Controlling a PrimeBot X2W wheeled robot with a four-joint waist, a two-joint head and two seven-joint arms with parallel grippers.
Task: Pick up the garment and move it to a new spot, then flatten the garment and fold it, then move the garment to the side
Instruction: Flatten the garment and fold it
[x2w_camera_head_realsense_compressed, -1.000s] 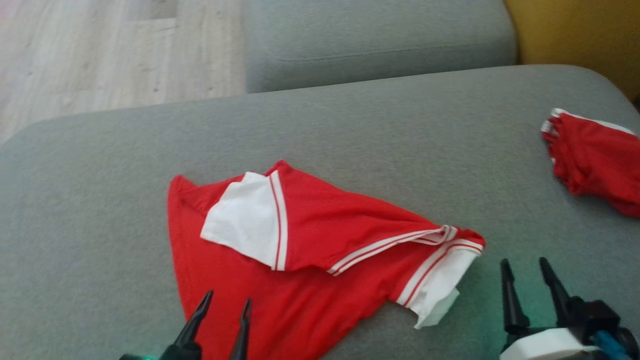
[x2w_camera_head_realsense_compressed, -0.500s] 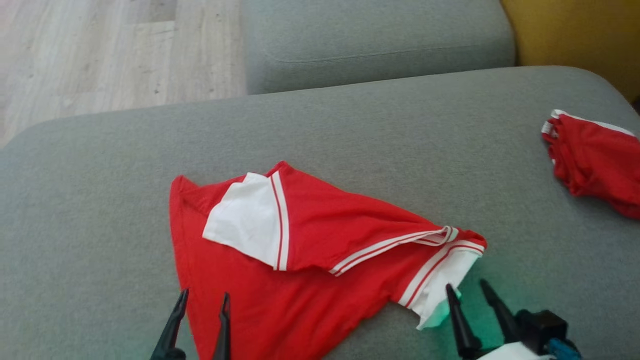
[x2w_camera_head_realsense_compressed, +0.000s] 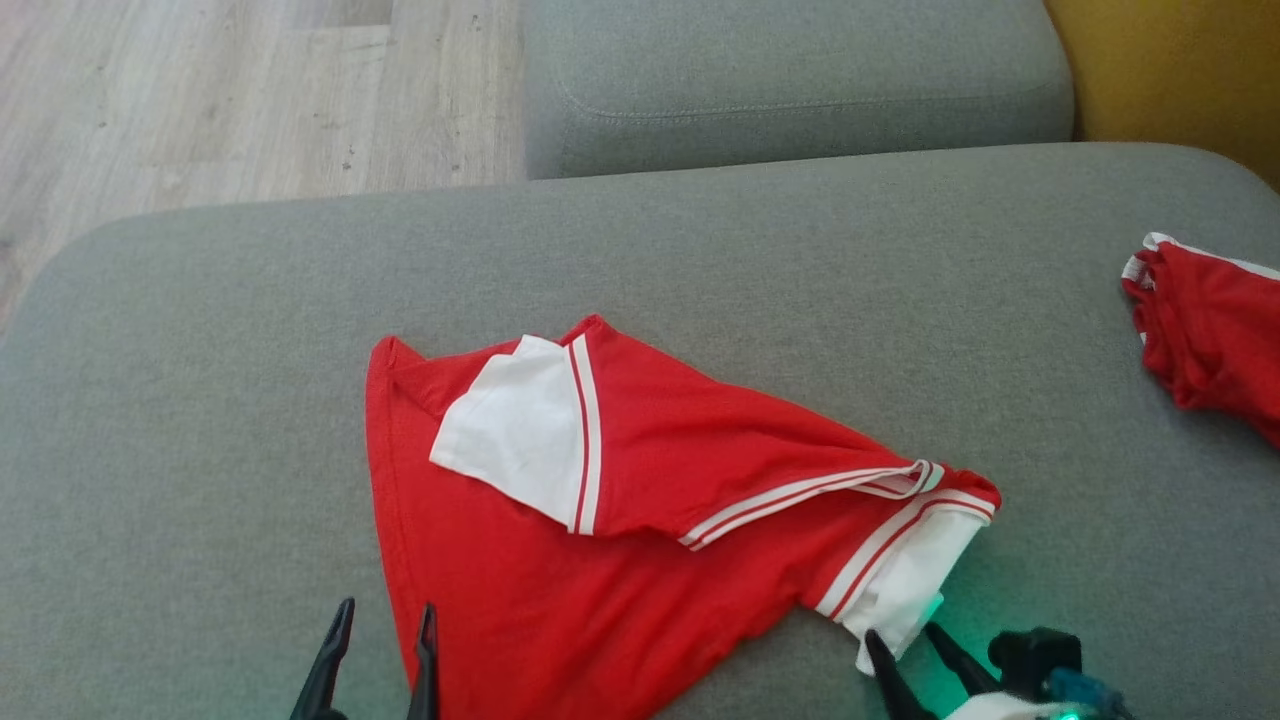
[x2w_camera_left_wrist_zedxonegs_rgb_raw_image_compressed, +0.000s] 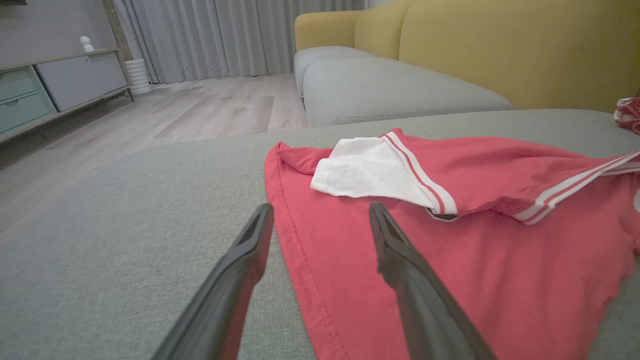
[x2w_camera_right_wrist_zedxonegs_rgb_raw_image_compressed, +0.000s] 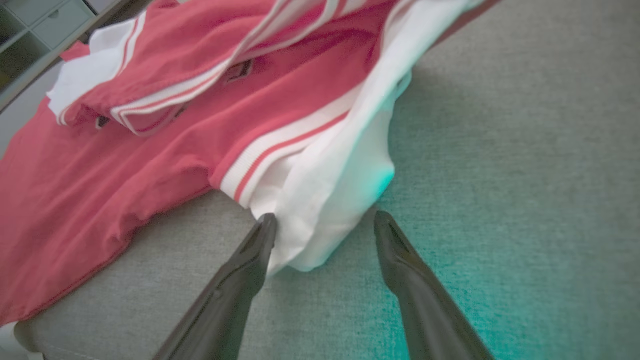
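Low down, left gripper and right gripper point forward, fingers spread empty, straddling edges of the garment.

Red garments: 2, the garment mid front cushion, the other red garment at that cushion's right edge. Grey cushions: 3, counting the two rear cushions. Yellow backrest: 1. Grippers: 2, left gripper and right gripper, 2 dark fingers each, 4 total. Cabinet: 1. Small white object on its top: 1. White ribbed bin beside it: 1.
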